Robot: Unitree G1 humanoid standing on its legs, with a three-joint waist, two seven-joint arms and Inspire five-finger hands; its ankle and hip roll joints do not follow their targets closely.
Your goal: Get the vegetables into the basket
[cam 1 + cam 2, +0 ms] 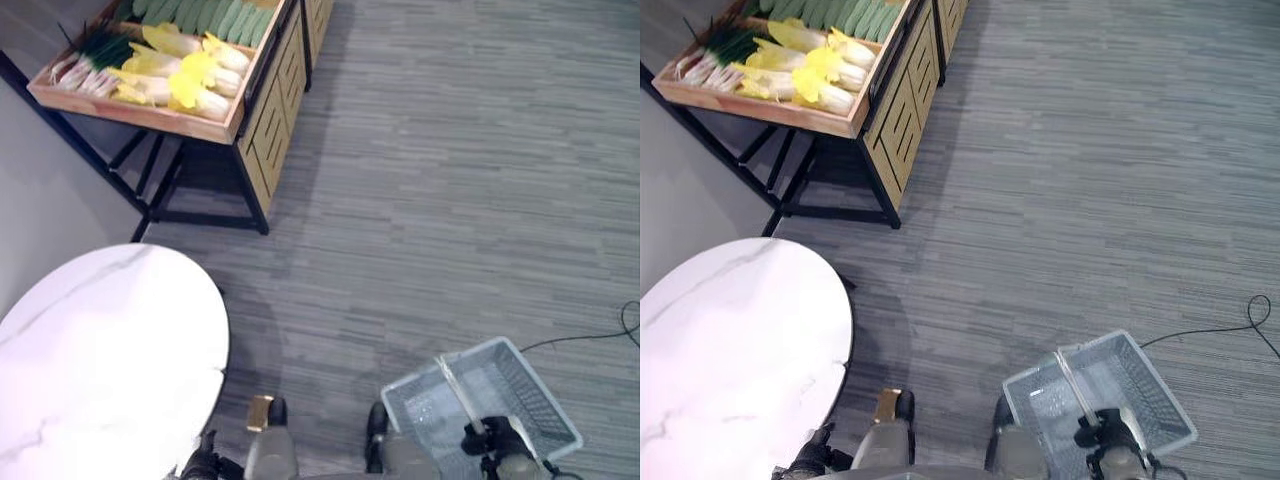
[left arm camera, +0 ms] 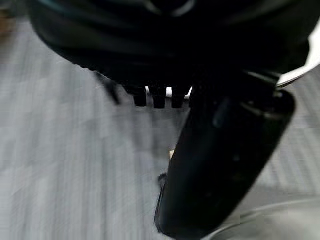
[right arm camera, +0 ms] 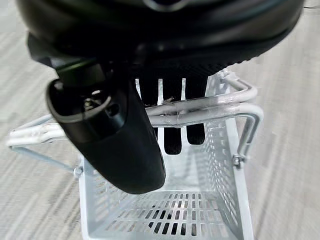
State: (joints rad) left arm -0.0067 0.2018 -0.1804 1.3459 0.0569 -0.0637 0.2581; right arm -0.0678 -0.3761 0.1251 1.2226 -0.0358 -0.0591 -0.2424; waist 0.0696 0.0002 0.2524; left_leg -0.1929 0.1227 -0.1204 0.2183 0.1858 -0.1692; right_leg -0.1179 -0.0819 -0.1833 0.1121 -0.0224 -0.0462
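Right hand (image 3: pixel 165 105) curled round handle of empty basket (image 1: pixel 520 385). Left hand (image 2: pixel 220 165) idle, fingers relaxed. Vegetables (image 1: pixel 185 75) all sat in the crate (image 1: pixel 130 112), close together; nothing loaded yet.

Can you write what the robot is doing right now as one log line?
right hand: shut on basket handle | basket: empty | vegetables: in wooden tray | left hand: idle

Stood at near left: a round white marble table (image 1: pixel 100 350). Lay underfoot: grey carpet (image 1: pixel 450 180). Rested on black legs farther off: a wooden stand (image 1: pixel 265 130).
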